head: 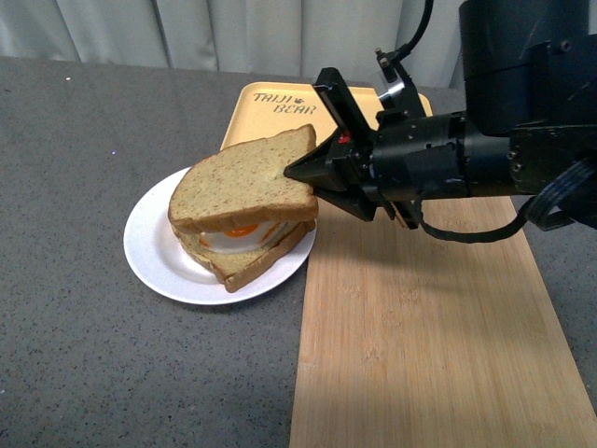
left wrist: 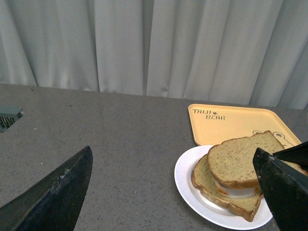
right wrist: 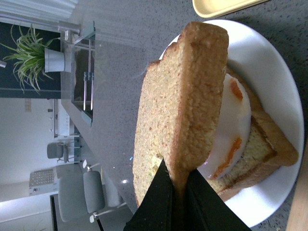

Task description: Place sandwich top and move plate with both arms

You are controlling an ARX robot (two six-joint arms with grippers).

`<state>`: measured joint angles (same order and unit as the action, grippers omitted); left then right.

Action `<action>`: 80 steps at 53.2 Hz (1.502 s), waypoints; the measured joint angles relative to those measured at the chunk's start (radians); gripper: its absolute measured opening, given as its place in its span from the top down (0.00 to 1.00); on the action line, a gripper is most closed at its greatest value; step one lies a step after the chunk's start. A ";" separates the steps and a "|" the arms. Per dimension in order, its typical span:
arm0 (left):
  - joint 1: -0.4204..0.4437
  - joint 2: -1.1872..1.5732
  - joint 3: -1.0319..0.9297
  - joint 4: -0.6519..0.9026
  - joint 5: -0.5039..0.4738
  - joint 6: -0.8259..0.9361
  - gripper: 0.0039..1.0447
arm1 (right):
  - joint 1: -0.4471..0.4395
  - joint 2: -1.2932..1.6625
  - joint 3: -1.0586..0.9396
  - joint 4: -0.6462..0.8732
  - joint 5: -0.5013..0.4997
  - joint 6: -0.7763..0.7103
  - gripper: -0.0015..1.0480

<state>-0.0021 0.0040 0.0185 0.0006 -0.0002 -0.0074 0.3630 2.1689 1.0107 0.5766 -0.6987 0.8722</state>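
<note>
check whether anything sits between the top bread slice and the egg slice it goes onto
Nothing visible does. The right gripper holds the sandwich top by its edge directly over the fried egg on the lower slice, with no object between them.

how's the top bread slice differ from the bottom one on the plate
The top slice is pinched at one edge by the right tool; the bottom slice is ungripped. The top slice sits tilted over the egg; the bottom slice lies flat on the plate, carrying that egg. Both are brown speckled bread with darker crusts.
</note>
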 joint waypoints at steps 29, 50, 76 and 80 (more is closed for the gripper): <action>0.000 0.000 0.000 0.000 0.000 0.000 0.06 | 0.017 0.035 0.050 -0.151 0.069 -0.064 0.65; 0.000 0.000 0.000 0.000 0.003 0.000 0.06 | -0.013 -0.129 -0.261 0.409 0.772 -0.542 0.28; 0.000 -0.002 0.000 0.000 0.000 0.000 0.06 | -0.182 -0.559 -0.764 0.764 0.877 -0.868 0.99; 0.000 -0.002 0.000 0.000 -0.001 0.000 0.06 | -0.196 -0.623 -0.802 0.742 0.856 -0.869 0.99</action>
<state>-0.0021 0.0025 0.0185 0.0006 -0.0013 -0.0074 0.1669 1.5455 0.2085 1.3190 0.1574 0.0032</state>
